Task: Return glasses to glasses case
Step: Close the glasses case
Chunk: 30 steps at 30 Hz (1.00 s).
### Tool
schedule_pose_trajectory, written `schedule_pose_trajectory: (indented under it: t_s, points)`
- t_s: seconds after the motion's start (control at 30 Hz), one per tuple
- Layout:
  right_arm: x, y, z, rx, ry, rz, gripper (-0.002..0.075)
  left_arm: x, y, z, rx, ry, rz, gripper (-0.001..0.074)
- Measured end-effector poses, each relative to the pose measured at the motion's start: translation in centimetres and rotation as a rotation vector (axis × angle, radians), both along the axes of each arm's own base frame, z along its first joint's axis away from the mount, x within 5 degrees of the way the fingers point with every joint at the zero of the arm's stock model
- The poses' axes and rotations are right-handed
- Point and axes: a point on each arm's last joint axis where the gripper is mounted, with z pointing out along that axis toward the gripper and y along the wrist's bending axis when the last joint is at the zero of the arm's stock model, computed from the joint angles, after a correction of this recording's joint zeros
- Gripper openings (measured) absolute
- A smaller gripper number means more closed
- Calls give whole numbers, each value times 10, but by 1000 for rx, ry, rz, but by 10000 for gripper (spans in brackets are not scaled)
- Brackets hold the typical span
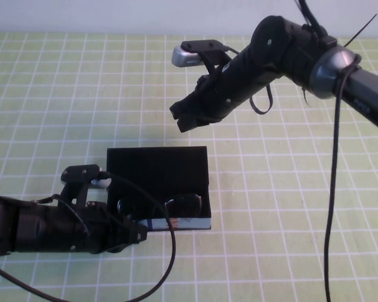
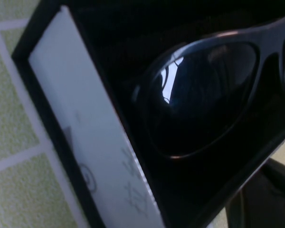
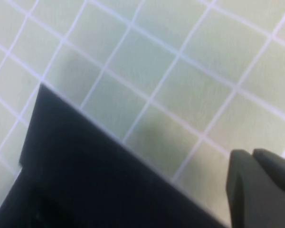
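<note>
Glasses [image 1: 176, 206] are lying inside the open glasses case [image 1: 157, 165], long axis running three-to-nine o'clock; left gripper [image 1: 131, 231] is touching the case's seven-o'clock corner, right gripper [image 1: 184, 117] hovering at twelve, both grips shut and empty.

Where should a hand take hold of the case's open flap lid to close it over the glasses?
Grip the free top edge of the flap lid, coming from the far side, probably; it stands up behind the glasses case with the glasses inside. The right hand hangs above that edge. The left hand sits low at the case's near-left corner.
</note>
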Motion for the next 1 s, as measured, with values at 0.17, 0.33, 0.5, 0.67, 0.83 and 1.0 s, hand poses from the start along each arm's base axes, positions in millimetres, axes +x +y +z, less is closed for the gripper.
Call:
schedule_pose_trajectory:
  t_s: [0.17,0.33,0.5,0.67,0.83,1.0]
  points:
    - [9,7,-17,4,55,7,-11,0,0,0,0,0,0,-2]
    - [8,10,-31,-39,183,56,-11,0,0,0,1,0,-1,-2]
    - [7,10,-26,-49,208,62,-11,0,0,0,2,0,1,-2]
    - [7,10,-27,-47,227,41,-11,0,0,0,4,0,2,-2]
    - [3,11,-27,-50,235,38,-11,0,0,0,6,-3,-2,-2]
    - [-6,8,-25,-69,242,35,-11,0,1,-1,14,-6,-11,-2]
